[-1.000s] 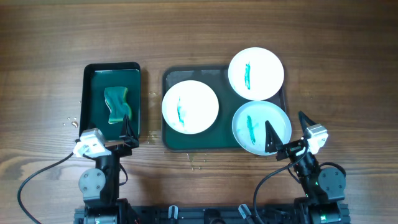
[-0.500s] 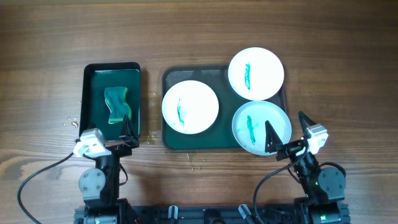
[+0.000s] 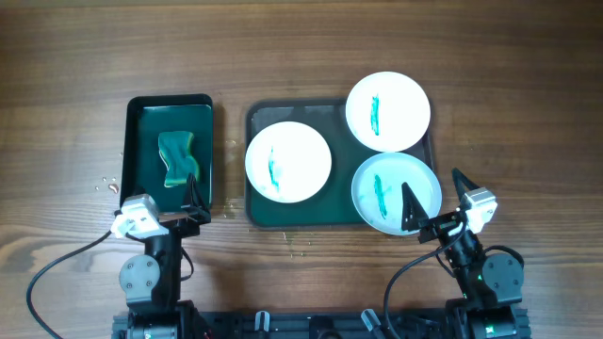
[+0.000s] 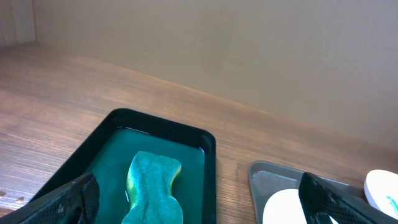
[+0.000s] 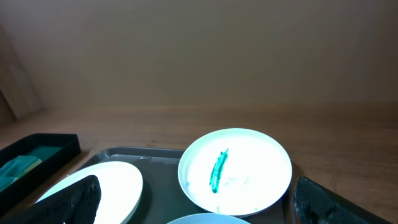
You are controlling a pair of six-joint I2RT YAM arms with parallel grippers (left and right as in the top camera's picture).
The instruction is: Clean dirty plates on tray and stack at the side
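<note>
Overhead: three plates point(image 3: 288, 160), all smeared green, on the tray point(image 3: 320, 215); two overhang its rim. Left gripper point(image 4: 199, 208) and right gripper point(image 3: 431, 184): jaws wide apart, empty. Sponge point(image 3: 179, 158) apparently sits in water. Risks: wiping pressure tips an overhanging plate; a wet plate slips in the grasp.

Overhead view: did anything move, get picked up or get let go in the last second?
Nothing visibly changed. The left gripper and right gripper stay open and empty at the near side of the table. The three smeared plates stay on the tray, and the sponge stays in its small tray.
</note>
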